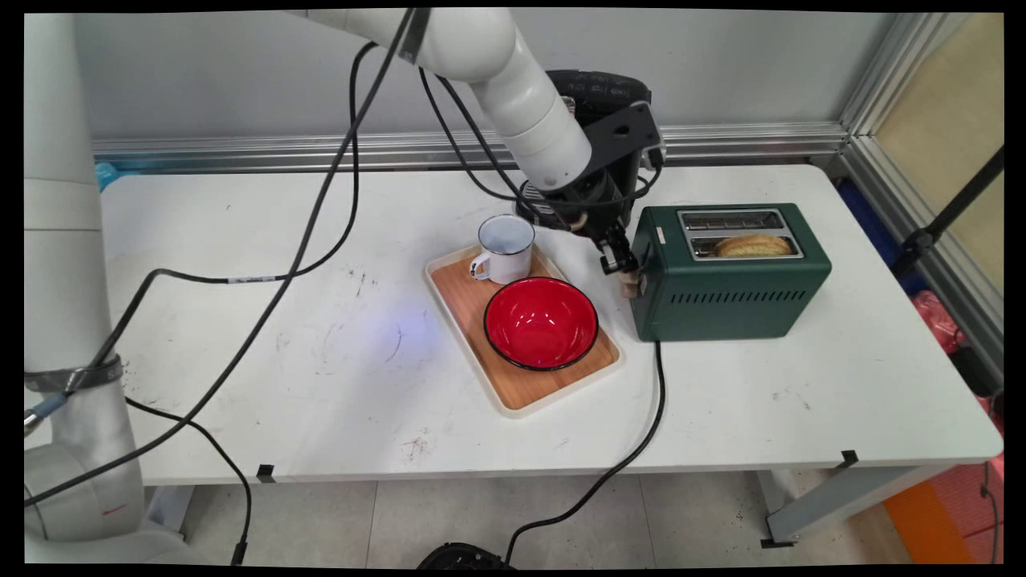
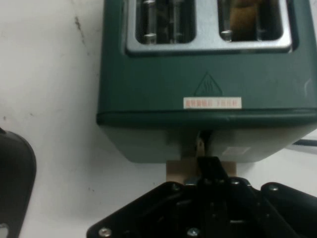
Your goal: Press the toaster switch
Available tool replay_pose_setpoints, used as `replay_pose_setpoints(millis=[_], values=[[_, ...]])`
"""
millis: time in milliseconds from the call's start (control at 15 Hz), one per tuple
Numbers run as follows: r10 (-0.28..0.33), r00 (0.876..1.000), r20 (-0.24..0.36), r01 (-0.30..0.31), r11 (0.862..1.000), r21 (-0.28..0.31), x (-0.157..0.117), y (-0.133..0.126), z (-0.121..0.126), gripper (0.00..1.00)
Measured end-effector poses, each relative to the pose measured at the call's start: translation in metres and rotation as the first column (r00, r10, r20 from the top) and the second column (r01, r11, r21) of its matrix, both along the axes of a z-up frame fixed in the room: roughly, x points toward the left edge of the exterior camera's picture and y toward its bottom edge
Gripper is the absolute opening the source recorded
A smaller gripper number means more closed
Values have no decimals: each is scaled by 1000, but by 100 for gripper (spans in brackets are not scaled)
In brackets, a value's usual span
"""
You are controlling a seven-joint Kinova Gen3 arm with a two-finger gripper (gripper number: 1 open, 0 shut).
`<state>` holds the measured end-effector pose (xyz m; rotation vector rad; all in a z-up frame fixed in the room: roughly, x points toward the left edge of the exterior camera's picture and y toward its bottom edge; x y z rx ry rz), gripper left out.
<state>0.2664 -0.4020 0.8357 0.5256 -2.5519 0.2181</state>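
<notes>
White counter (image 1: 240,361) runs to a grey wall. Toward its right edge stands a green toaster (image 1: 733,280), bread (image 1: 752,245) in its near slot. At the toaster's left end the tool (image 1: 627,271) presses against the tan lever (image 2: 179,172), fingers closed together on top of it. Just left, a wooden tray (image 1: 465,304) carries a red bowl (image 1: 541,322) and a white mug (image 1: 505,248) at its far corner.
</notes>
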Motion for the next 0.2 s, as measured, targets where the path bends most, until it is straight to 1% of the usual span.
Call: replay_pose_setpoints(millis=[200], values=[[1, 1000, 10, -1, 1000, 7, 0, 0, -8, 0]])
